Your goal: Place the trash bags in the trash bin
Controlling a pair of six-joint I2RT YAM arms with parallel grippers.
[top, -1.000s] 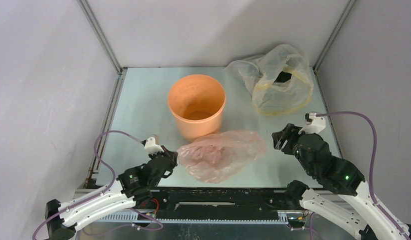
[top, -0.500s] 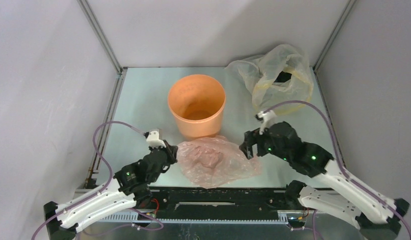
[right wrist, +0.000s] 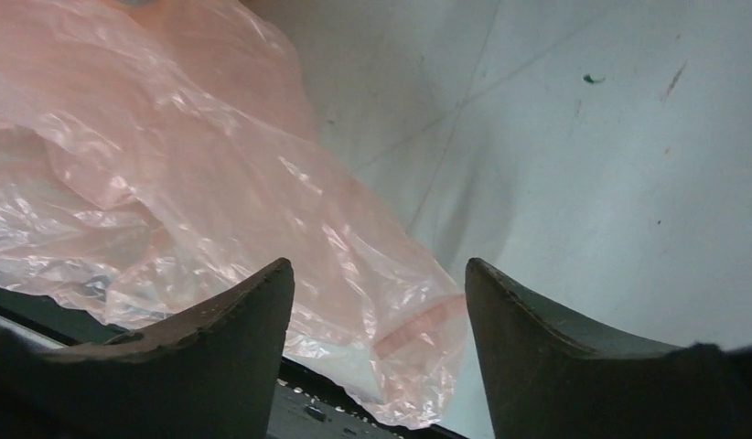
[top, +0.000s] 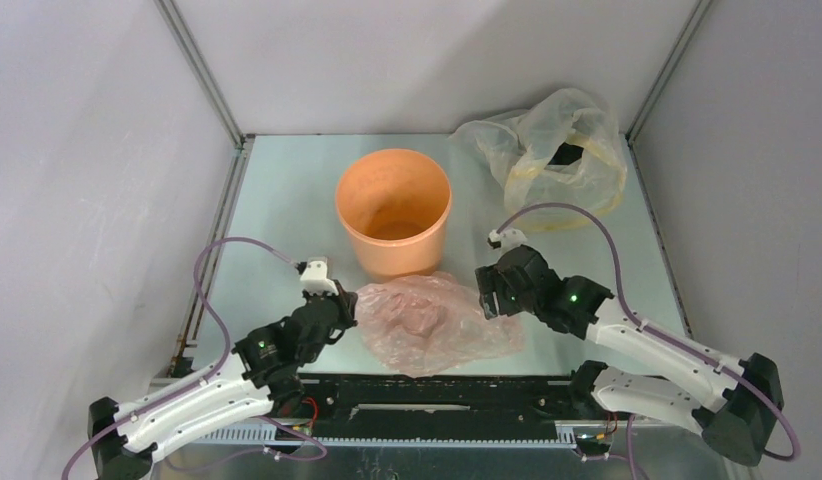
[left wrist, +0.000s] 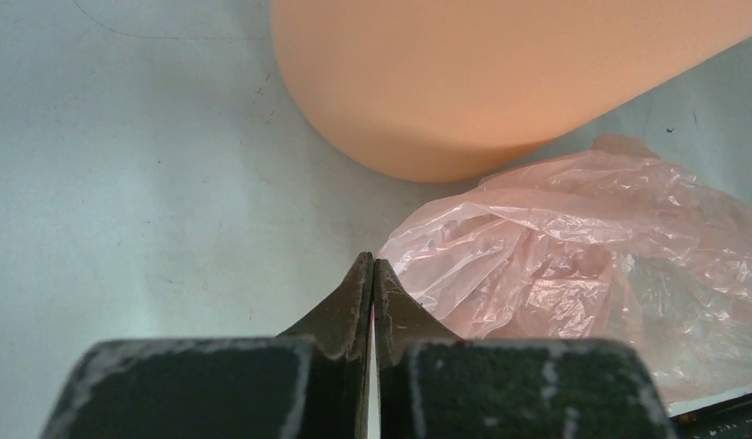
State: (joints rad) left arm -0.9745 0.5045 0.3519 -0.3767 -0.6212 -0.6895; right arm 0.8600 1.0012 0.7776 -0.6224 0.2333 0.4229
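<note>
The left gripper (left wrist: pixel 372 270) is clenched, its two dark fingers pressed flat together with nothing visibly between them. Its tips sit low over the table (top: pixel 277 220), and the crumpled edge of the pink trash bag (left wrist: pixel 583 247) lies just at their 3 o'clock. Whether tips and plastic touch cannot be told.

The right gripper (right wrist: pixel 379 267) is released, fingers spread wide. In its wrist view the bag's thin, wrinkled corner lies under the gap between them and spreads away towards 10 o'clock.

From above, the pink bag (top: pixel 427 320) lies loosely bunched on the table between the two grippers, left one at its 9 o'clock, right one at its 2 o'clock. The orange trash bin (top: pixel 393 210) stands upright at the bag's 12 o'clock, its base just beside the bag's far edge. The bag is outside the bin.

A larger clear yellowish bag (top: pixel 557 160) with something dark inside sits at the bin's 2 o'clock, well apart from the pink one.
</note>
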